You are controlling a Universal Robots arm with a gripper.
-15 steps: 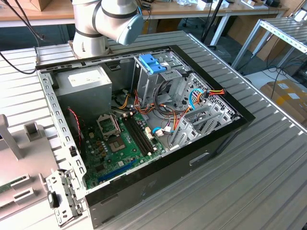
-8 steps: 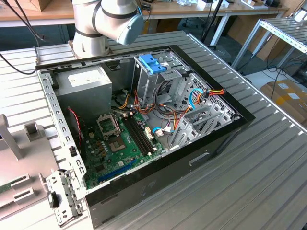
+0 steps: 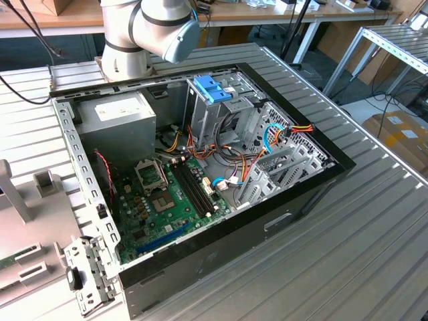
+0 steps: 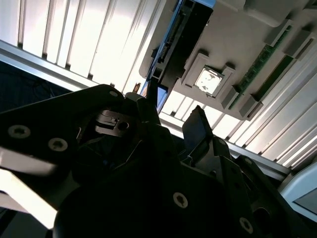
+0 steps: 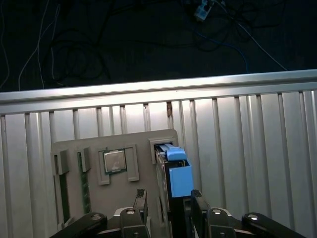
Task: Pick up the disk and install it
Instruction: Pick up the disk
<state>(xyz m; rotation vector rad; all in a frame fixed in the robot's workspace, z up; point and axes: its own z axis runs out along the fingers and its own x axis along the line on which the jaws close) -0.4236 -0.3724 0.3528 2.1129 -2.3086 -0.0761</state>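
We see black two-finger claw (image 5: 168, 196) spread apart, empty, fingers (image 5: 140, 201) straddling silver-black rectangular disk with blue plastic sides (image 5: 178, 178), upright in grey holder plate (image 5: 129, 141), 8 o'clock from uncovered black computer case (image 3: 281, 221) in exterior view. We judge risk: off-centre closing tips disk.

The fingers (image 4: 197, 125) stand spread near the upright disk (image 4: 189, 27) in its grey holder (image 4: 237, 47).

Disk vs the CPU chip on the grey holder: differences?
The disk stands on edge; the CPU chip lies flat. The disk is dark and blue; the CPU chip is silver. The gripper straddles the disk, not the CPU chip. Both sit in the grey holder.
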